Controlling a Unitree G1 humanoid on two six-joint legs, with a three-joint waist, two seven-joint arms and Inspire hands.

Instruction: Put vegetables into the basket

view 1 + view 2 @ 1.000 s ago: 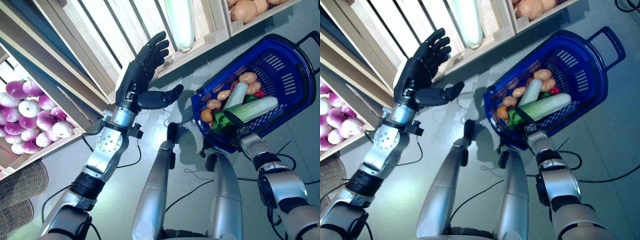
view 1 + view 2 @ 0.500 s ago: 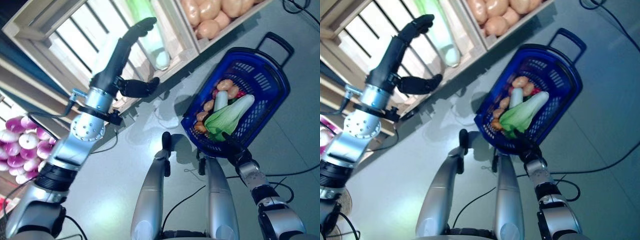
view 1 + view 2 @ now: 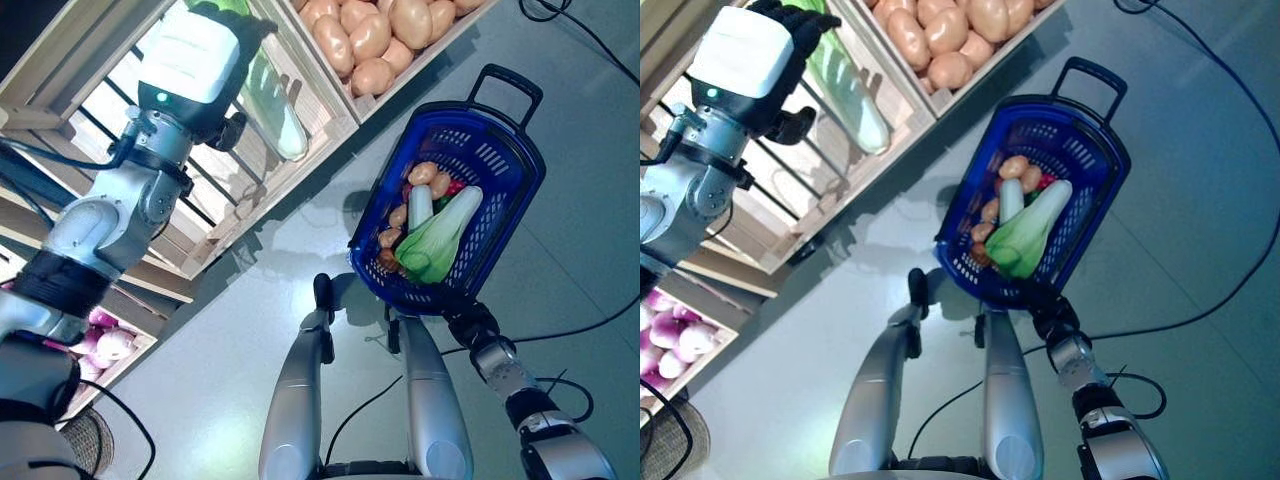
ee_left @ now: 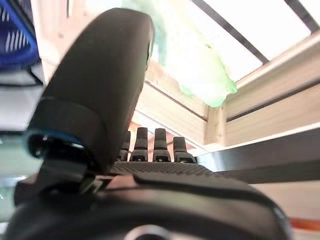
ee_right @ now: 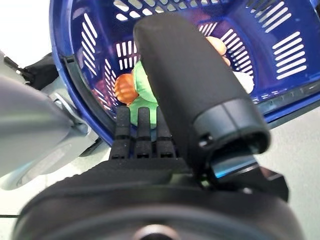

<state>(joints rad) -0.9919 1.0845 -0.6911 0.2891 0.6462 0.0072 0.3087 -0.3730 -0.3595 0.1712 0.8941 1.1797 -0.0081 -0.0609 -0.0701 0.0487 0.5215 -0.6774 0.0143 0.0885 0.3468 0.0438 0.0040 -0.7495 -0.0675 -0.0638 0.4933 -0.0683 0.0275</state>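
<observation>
The left robot hand (image 3: 215, 25) is raised to the wooden crate (image 3: 300, 95) on the left, right at the long pale-green vegetable (image 3: 272, 105) lying there. In its wrist view the fingers (image 4: 155, 146) look fairly straight and relaxed, open and holding nothing, with the vegetable beyond them. I'd say this is the reach for the next item. The next move calls for wrapping the fingers round it and carrying it right.

The vegetable's long axis runs along the crate, leafy end far, rounded pale end near and toward the basket.

The right robot hand (image 3: 468, 322) is open at the near rim of the blue basket (image 3: 520, 190), which holds a leafy cabbage (image 3: 440, 240) and potatoes (image 3: 422, 174). More potatoes fill the neighbouring far crate (image 3: 480, 20).
</observation>
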